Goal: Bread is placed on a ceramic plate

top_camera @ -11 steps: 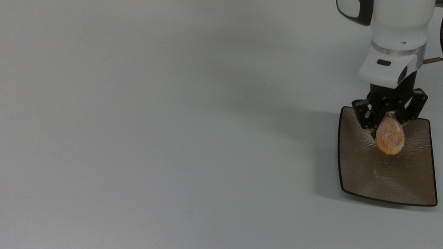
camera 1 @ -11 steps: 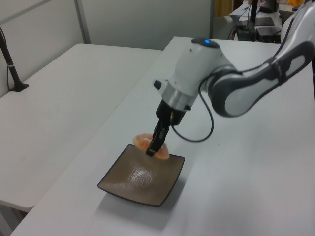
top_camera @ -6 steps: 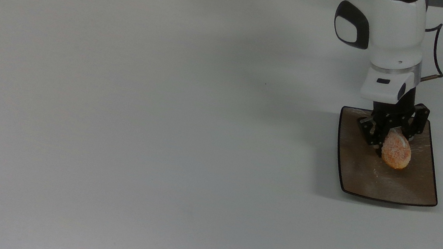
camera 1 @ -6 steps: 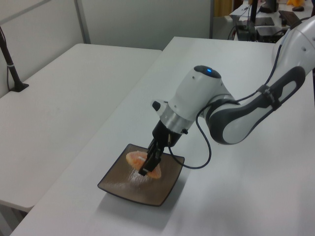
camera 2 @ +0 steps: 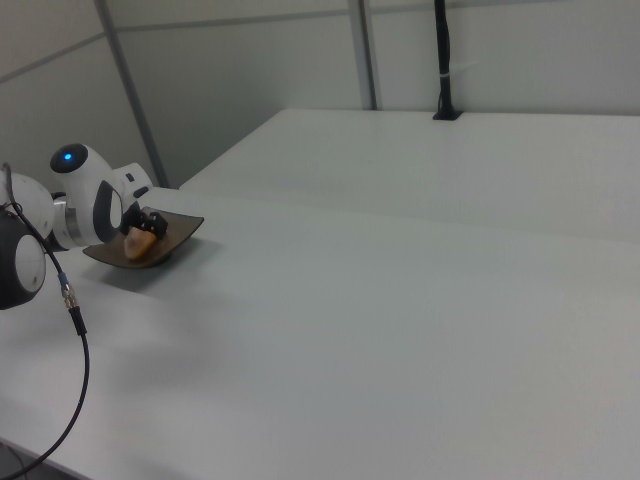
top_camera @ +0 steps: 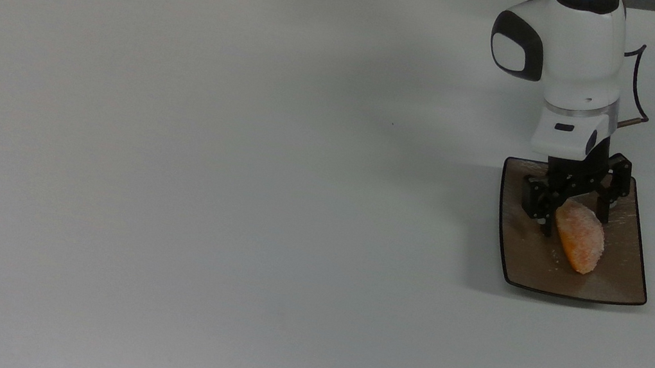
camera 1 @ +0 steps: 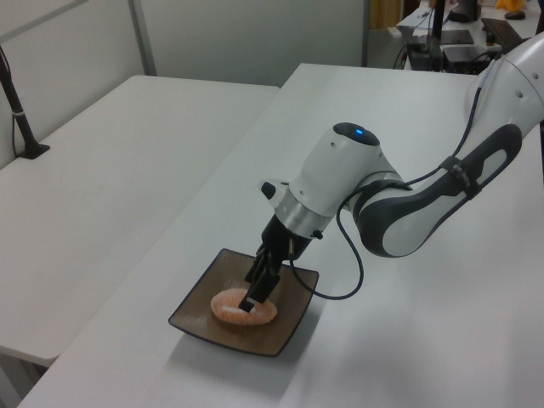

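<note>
One broad white tabletop (top_camera: 236, 183) carries everything, and the square glossy brown ceramic plate (top_camera: 526, 266) sits on it. The white robot arm (top_camera: 580, 59) leans over the plate's far edge in the top view, and its black two-finger tool (top_camera: 571, 215) reaches down just over the plate's middle. The small oval orange-brown sugar-speckled bread (top_camera: 580, 237) lies flat on the plate, its long side slanting toward the plate's near edge in the top view; the left view shows the bread (camera 1: 245, 308) resting on the plate's surface (camera 1: 280, 338) with the tool (camera 1: 252, 299) directly above it.

The tool's fingers (top_camera: 528, 201) stand spread wider than the bread's end, one on each side of it, so the grip looks released and the roll appears to sit by its own weight. Judging from this, the placing step is all but done. The next move would call for a straight lift clear of the plate, without the fingers brushing the roll or dragging it toward the plate's rim.
</note>
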`<state>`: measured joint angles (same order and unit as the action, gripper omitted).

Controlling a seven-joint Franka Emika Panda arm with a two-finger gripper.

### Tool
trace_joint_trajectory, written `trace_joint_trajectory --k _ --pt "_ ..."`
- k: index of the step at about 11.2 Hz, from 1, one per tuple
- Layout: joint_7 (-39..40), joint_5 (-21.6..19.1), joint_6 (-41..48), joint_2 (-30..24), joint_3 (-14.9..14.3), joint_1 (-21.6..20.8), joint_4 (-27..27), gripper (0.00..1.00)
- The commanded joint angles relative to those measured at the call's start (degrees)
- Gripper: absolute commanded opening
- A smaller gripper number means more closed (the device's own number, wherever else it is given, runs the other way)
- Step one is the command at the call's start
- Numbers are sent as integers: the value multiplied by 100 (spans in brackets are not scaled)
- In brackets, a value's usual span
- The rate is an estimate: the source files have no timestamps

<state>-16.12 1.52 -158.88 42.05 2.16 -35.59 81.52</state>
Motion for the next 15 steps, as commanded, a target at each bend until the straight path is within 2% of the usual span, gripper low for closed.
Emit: trace_joint_trajectory --k 1,4,10,12,15 --pt "-146 156 -55 -169 -5 60 -40 100" --pt "-146 129 399 -1117 -5 341 460 100" --pt "-120 121 4385 -3243 -22 1105 725 100" --pt "-163 7 5153 -3894 -23 1526 935 100" --pt "-164 -20 6392 -4476 -23 2177 1059 100"
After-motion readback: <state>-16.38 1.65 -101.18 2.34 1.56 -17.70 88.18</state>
